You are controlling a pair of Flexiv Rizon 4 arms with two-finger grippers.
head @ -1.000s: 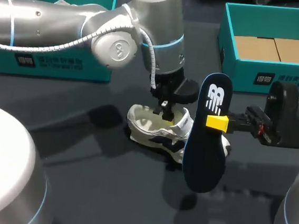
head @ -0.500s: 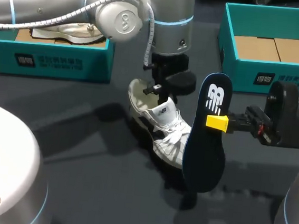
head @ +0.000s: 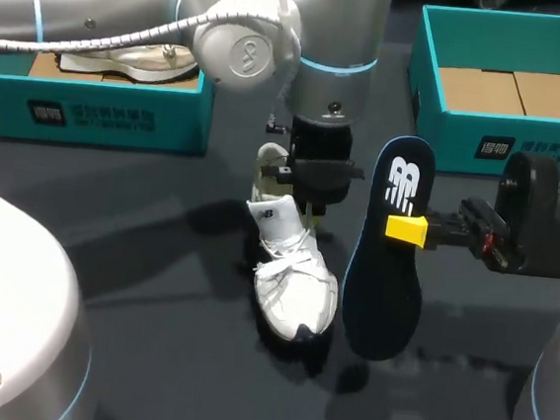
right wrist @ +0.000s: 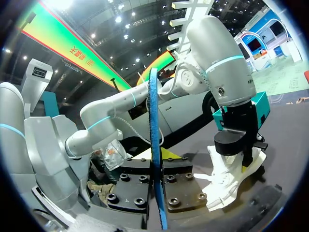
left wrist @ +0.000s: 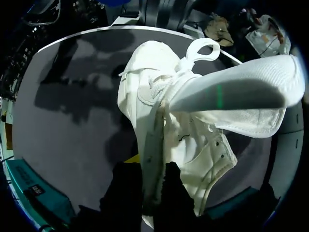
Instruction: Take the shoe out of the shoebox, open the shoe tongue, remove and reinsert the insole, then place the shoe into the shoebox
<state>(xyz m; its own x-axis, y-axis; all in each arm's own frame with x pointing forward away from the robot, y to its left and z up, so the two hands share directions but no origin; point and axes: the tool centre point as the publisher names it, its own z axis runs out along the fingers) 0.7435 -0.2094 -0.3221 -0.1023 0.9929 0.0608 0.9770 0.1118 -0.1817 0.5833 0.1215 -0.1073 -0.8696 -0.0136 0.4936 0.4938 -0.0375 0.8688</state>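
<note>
Now | my left pincer [head: 311, 181] pinches the shoe [head: 289, 270] by the side of its opening, toe angled down over the bench [head: 153, 287] | right pincer [head: 407, 230] clamps the insole [head: 383, 290] upright just beside it | risk: I reckon the shoe swings, insole buckles at the opening.

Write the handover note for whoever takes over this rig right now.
Left gripper: shut on the side collar of the white shoe, which is held heel up, toe down over the table, tongue lifted.
Right gripper: shut on the dark insole, held upright beside the shoe.
Boxes: the left shoebox holds a second shoe; the right shoebox holds only cardboard.
Done: shoe out, tongue open, insole removed.
Left: reinsert the insole, then put the shoe in a shoebox.
</note>
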